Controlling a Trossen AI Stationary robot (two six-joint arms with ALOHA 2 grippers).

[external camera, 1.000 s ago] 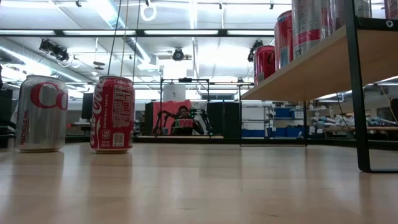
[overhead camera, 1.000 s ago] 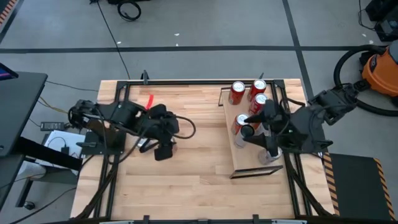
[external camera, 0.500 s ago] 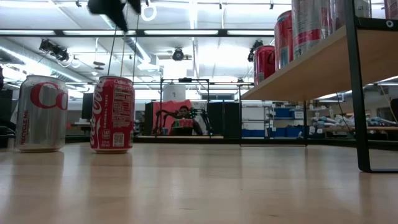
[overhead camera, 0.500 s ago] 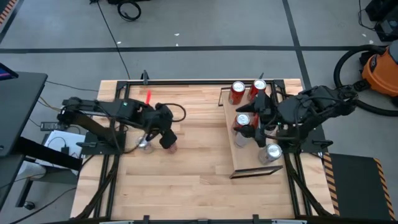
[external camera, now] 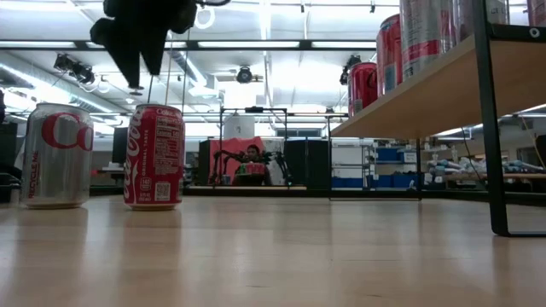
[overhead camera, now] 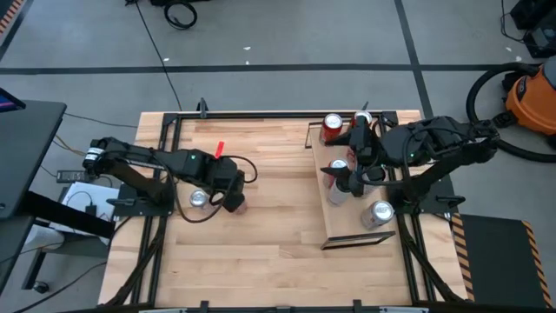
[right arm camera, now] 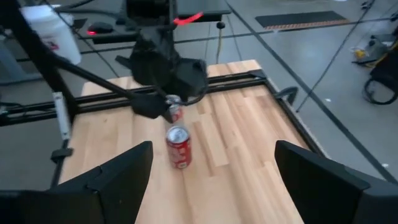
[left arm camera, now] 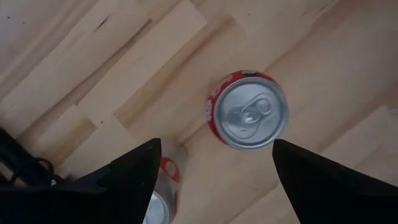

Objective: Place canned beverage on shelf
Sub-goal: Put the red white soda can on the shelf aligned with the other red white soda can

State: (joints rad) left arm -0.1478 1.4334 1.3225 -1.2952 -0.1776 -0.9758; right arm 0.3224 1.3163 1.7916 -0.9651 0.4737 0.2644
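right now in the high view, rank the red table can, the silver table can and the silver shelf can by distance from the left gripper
1. red table can, directly under the left gripper
2. silver table can, just beside it, toward the arm's base
3. silver shelf can, far across on the shelf

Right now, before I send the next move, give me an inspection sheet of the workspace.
Surface: wood table, bare in the middle.
Job's things: red can and silver can upright on the table; shelf carries more cans.
Clutter: nothing seen.
Grippers: left gripper open above the red can; right gripper open over the shelf, empty.
Cables: black loop at the left arm.
Surroundings: orange vacuum on the floor.
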